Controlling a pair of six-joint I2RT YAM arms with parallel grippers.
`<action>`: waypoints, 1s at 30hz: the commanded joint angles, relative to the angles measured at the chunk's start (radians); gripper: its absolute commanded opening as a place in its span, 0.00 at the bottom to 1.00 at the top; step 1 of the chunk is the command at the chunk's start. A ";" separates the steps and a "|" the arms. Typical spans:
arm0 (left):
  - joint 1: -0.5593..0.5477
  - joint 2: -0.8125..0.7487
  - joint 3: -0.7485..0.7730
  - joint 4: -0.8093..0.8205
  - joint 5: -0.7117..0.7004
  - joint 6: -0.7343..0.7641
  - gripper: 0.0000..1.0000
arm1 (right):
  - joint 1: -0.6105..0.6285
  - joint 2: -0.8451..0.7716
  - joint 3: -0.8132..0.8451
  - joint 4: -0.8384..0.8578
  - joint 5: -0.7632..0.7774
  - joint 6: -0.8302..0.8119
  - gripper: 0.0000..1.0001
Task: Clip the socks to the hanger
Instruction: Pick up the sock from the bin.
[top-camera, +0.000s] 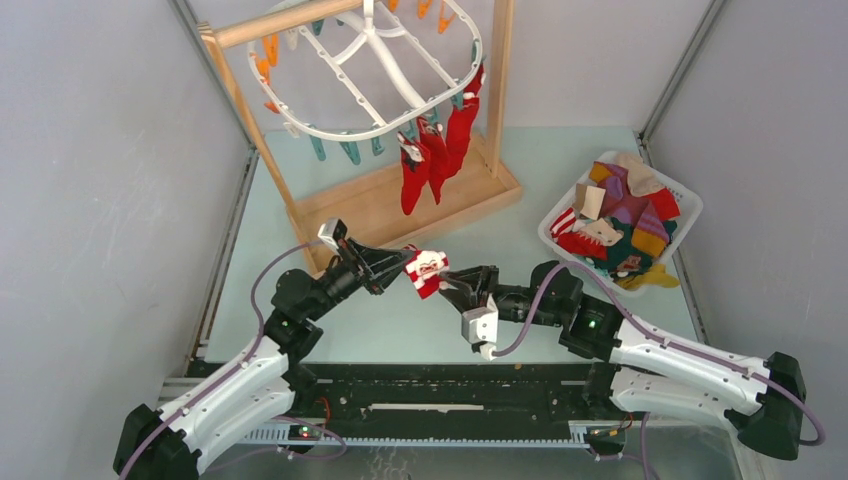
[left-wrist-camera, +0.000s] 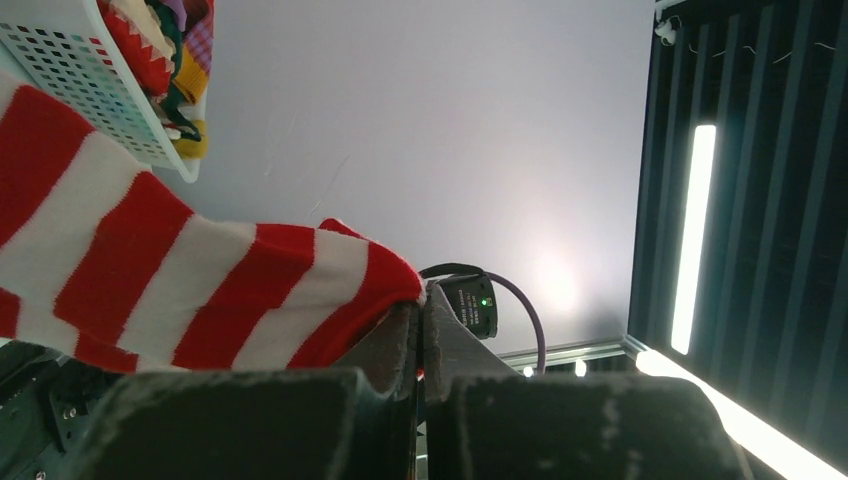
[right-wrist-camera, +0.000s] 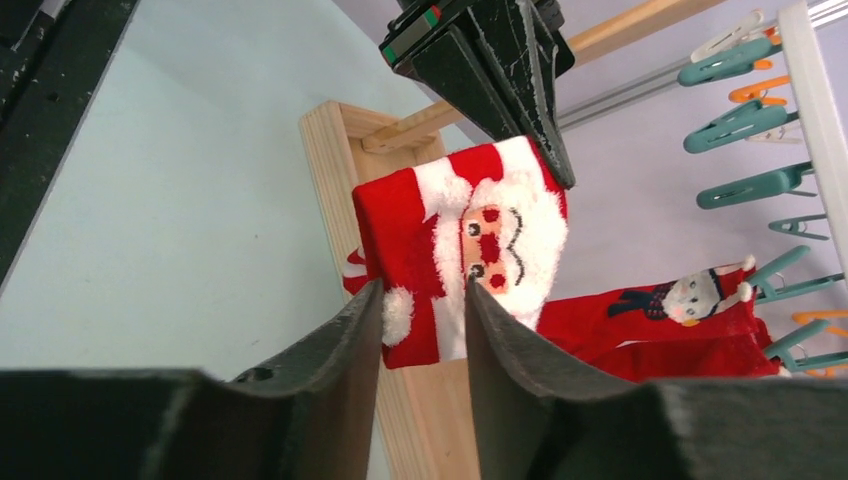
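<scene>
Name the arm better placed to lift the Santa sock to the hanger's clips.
Left, probably. The left gripper is shut on the red-and-white Santa sock and sits nearer the white plastic oval hanger; the right gripper only straddles the sock, jaws apart.

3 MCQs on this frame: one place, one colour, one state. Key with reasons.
1. The white basket sits:
A) on the stand's base
B) on the table, right side
C) between the arms

2. The clipped socks on the hanger are:
A) yellow
B) purple
C) red

3. The left gripper is:
A) shut on the Santa sock
B) open
C) shut on nothing

Key:
B, the top view shows it near the right wall.
C, all that hang there are red.
A, the left wrist view shows the jaws pinching striped fabric.
</scene>
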 joint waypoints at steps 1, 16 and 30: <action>0.005 -0.017 -0.028 0.039 -0.005 -0.009 0.00 | 0.009 0.013 -0.004 0.029 0.028 -0.022 0.37; 0.005 -0.013 -0.055 0.013 -0.006 0.041 0.11 | -0.055 0.004 0.131 -0.155 -0.043 0.131 0.00; 0.047 -0.155 0.049 -0.354 0.022 0.720 0.87 | -0.213 0.017 0.263 -0.262 -0.193 0.408 0.00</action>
